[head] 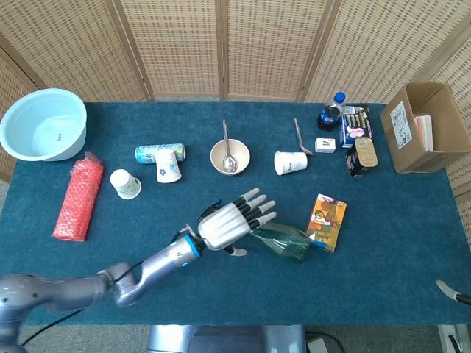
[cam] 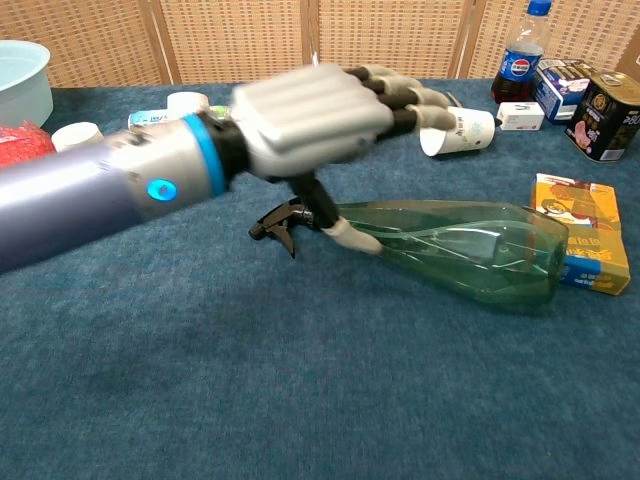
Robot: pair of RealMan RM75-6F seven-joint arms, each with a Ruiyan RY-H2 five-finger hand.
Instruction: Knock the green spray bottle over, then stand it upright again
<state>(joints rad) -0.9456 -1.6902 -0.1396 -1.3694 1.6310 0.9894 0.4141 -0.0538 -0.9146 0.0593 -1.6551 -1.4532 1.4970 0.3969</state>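
The green spray bottle (cam: 460, 248) lies on its side on the blue table, its black trigger head (cam: 281, 222) pointing left and its base against a colourful box (cam: 590, 230). In the head view the green spray bottle (head: 283, 241) sits just left of that box (head: 326, 212). My left hand (cam: 320, 110) hovers above the bottle's neck, fingers stretched out and apart, thumb hanging down near the neck; it holds nothing. From the head camera the left hand (head: 232, 220) covers the trigger end. Only a sliver of the right hand (head: 450, 290) shows at the lower right edge.
A white bowl with a spoon (head: 229, 156), paper cups (head: 291, 162) (head: 168, 166) (head: 125, 184), a lying can (head: 158, 152), a red bubble-wrap roll (head: 76, 195) and a pale blue basin (head: 43, 123) surround the area. A cola bottle (head: 331, 112), tins and a cardboard box (head: 425, 128) stand at the right.
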